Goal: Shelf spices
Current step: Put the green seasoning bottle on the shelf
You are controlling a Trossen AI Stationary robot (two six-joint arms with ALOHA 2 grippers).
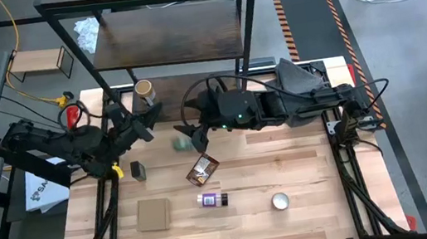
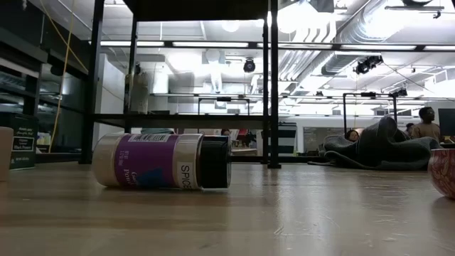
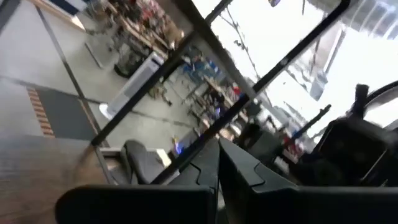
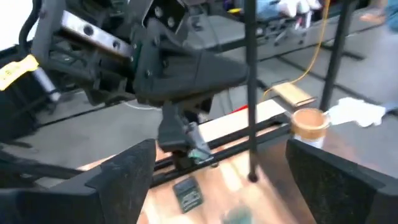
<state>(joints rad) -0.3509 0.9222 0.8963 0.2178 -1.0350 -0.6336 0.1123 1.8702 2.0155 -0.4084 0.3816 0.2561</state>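
- Spices: tan-lidded jar [image 1: 143,88] on the shelf [image 1: 169,38]; purple-labelled jar [image 1: 212,199], pouch [image 1: 202,169] and tin [image 1: 138,171] on the table [image 1: 287,168].
- Green-lidded jar [image 1: 181,143] blurred, partly hidden.
- Left end effector [image 1: 149,117] closed, empty.
- Right end effector [image 1: 191,135] wide.

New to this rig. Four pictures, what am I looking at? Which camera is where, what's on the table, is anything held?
Two dark robot arms work at a wooden table. The high view looks straight down; the low view sits at tabletop height; each wrist view looks past that arm's own fingers.

The left gripper is shut and holds nothing, near the tan-lidded jar standing on the shelf. The right gripper is open and empty, over the green-lidded jar.

Lying on the table: a brown-orange pouch, a small dark tin, a purple-labelled jar on its side, a cardboard square and a silvery disc.
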